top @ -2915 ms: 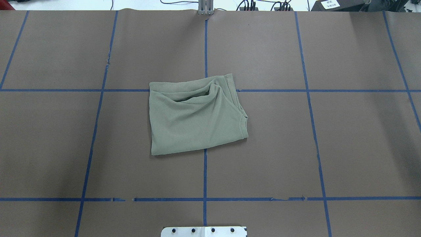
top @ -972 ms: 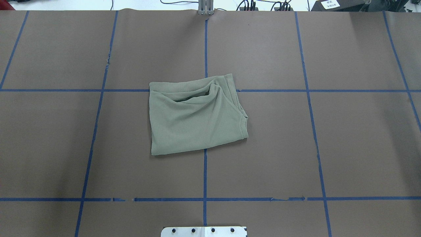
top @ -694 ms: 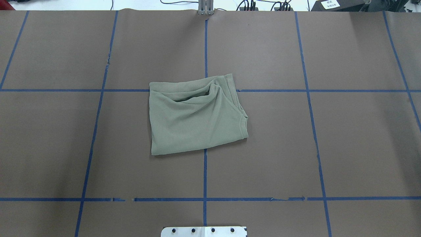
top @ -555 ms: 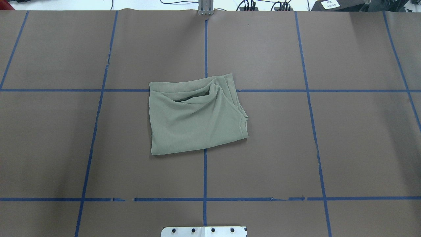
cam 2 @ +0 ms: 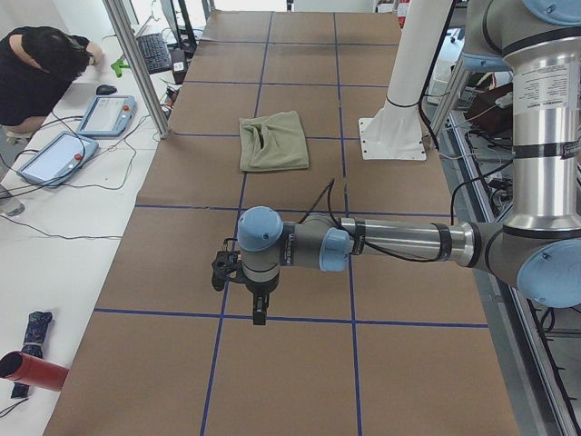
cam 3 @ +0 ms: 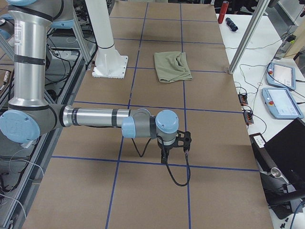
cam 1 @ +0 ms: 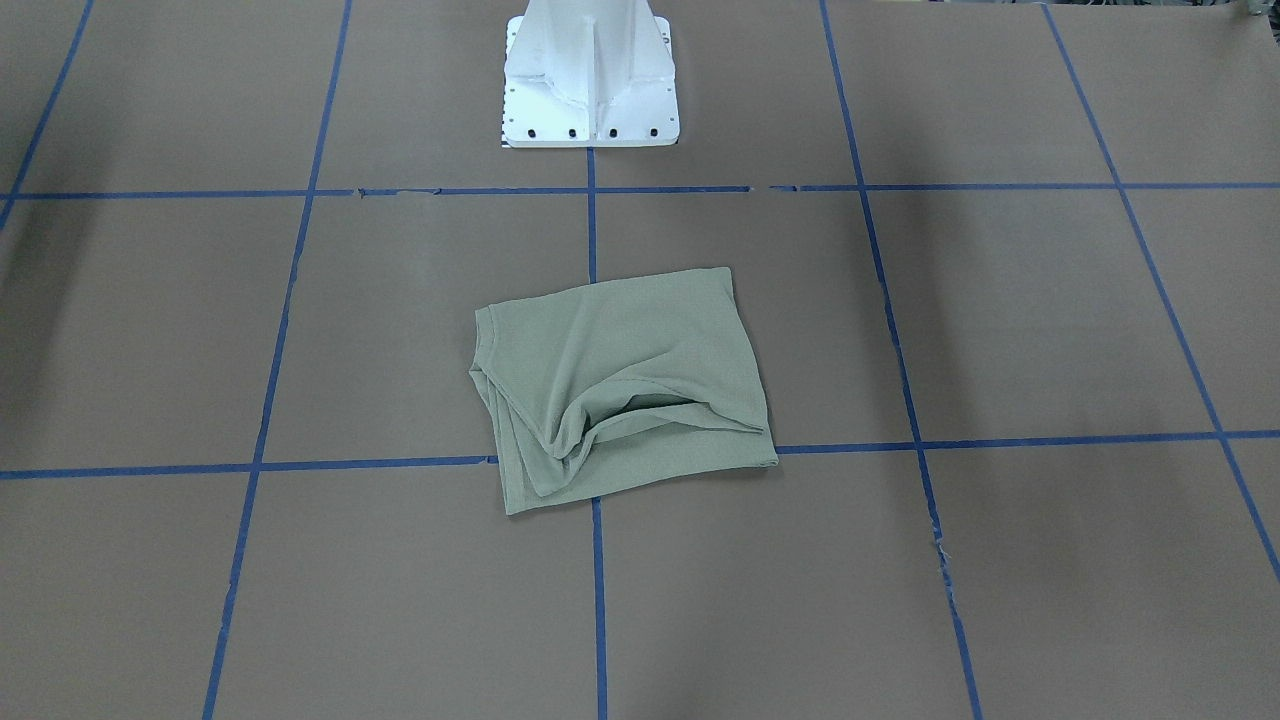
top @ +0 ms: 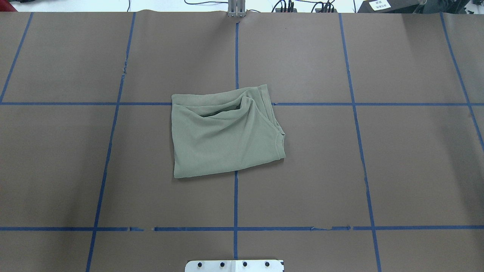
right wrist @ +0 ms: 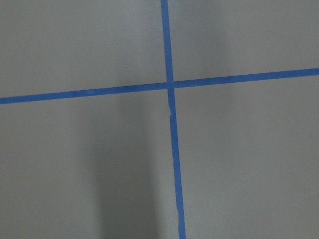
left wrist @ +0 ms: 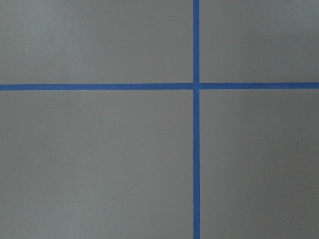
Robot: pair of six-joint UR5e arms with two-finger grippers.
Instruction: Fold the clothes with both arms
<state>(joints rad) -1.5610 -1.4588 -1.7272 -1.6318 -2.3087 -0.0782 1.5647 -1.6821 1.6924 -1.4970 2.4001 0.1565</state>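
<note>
Folded green shirt [top: 223, 134] lies rumpled mid-desk [top: 378, 170].
Left gripper [cam 2: 258, 309] and right gripper [cam 3: 164, 156] hang over opposite desk ends, well apart from it; fingers apart or together, I cannot tell.

The left arm [cam 2: 399, 241] and right arm [cam 3: 93, 117] have silver tubes, grey joints, light-blue caps, and black cables looping by the black left gripper [cam 2: 259, 314] and right gripper [cam 3: 164, 158].

Even, diffuse overhead light, soft grey shadow band on the table [right wrist: 124, 189], wrist views slightly grainy
</note>
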